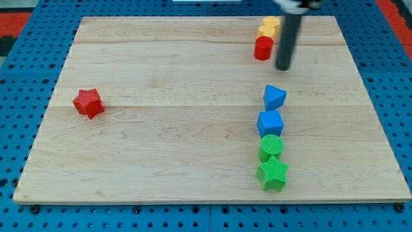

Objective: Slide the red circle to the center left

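Note:
The red circle [262, 48] stands near the view's top, right of centre, on the wooden board [161, 129]. A yellow block [269, 28] touches it from above. My tip [282, 67] is just to the right of the red circle and slightly below it, a small gap apart. The dark rod rises from the tip toward the view's top edge.
A red star [88, 103] lies at the view's left, mid height. Below my tip runs a column: a blue block [275, 97], a blue cube [270, 122], a green circle [271, 147] and a green star [273, 173]. Blue pegboard surrounds the board.

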`<action>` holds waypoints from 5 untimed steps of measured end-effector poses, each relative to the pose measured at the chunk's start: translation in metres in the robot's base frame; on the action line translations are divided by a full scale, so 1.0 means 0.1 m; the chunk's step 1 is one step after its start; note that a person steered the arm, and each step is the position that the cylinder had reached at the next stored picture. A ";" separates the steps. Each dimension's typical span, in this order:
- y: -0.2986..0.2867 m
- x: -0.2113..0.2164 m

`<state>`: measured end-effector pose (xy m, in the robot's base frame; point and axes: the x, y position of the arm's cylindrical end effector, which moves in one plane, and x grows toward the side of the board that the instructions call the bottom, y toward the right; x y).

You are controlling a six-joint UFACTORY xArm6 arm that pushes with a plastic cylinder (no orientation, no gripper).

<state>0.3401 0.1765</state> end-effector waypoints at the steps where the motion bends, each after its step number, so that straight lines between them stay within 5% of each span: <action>1: 0.07 -0.30; 5: -1.62 -0.71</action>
<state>0.2689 0.0146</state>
